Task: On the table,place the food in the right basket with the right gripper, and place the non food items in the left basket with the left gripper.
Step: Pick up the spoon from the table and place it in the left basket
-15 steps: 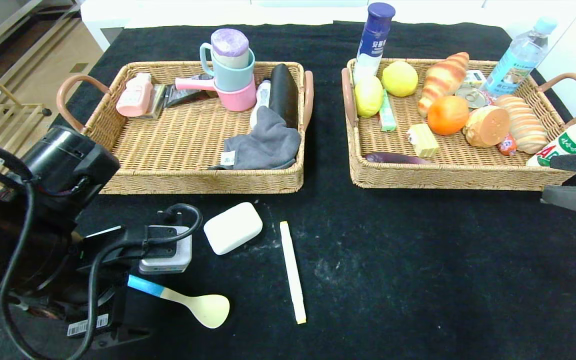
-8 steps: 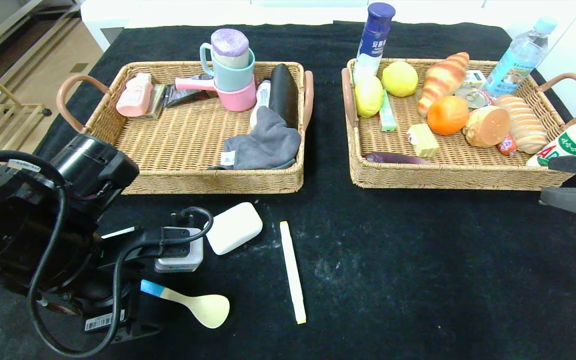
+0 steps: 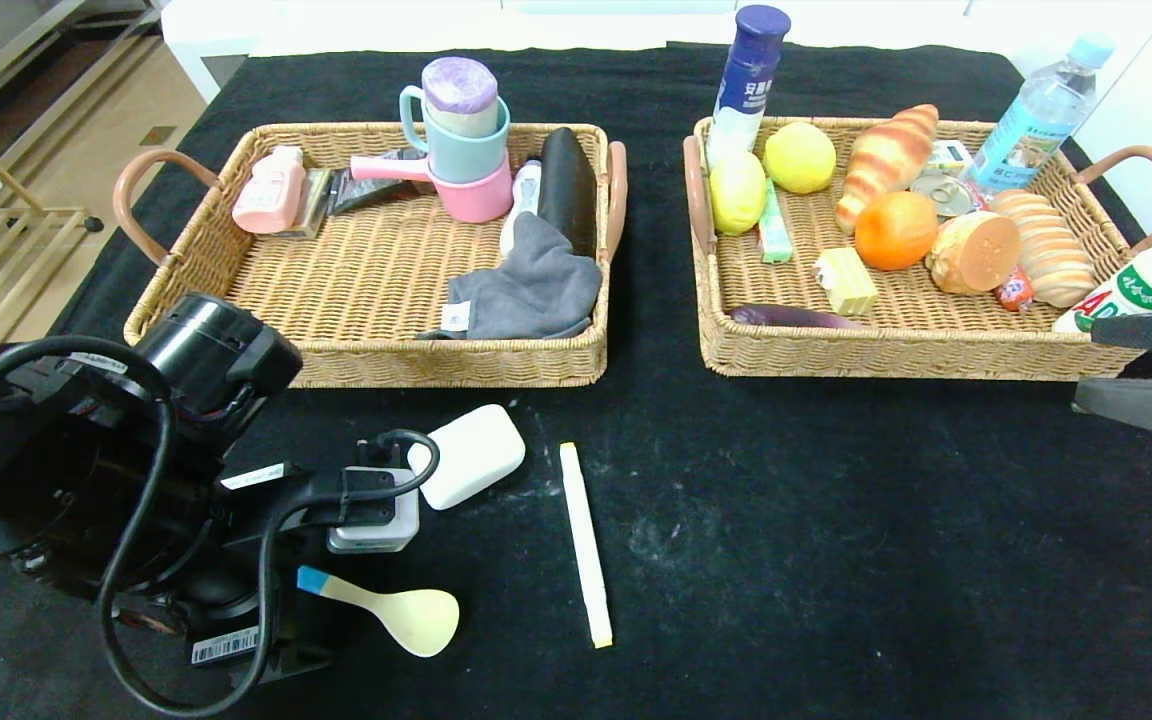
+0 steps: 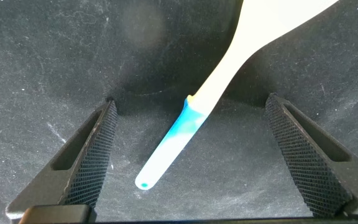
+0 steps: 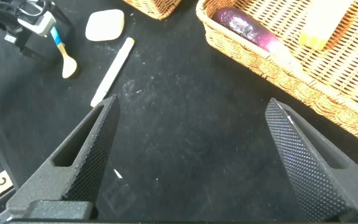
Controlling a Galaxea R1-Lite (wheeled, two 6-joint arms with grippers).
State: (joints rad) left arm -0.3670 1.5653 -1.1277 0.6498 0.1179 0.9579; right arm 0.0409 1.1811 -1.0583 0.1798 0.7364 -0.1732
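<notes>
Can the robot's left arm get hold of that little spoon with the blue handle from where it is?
Probably yes. The left gripper hangs open right above the spoon, its blue handle lying between the fingers with nothing covering it.

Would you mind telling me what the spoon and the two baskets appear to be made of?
Spoon: probably plastic; smooth, matte cream body, blue handle end. Left basket and right basket: woven wicker or rattan, judging by the visible tan weave; their looped handles look smooth and brown, material unclear.

Black-clothed table [image 3: 836,560]. Far: left basket [image 3: 376,290], right basket [image 3: 896,340]. Near left: white soap [image 3: 476,455], pen [image 3: 585,545], spoon [image 3: 396,610].
</notes>
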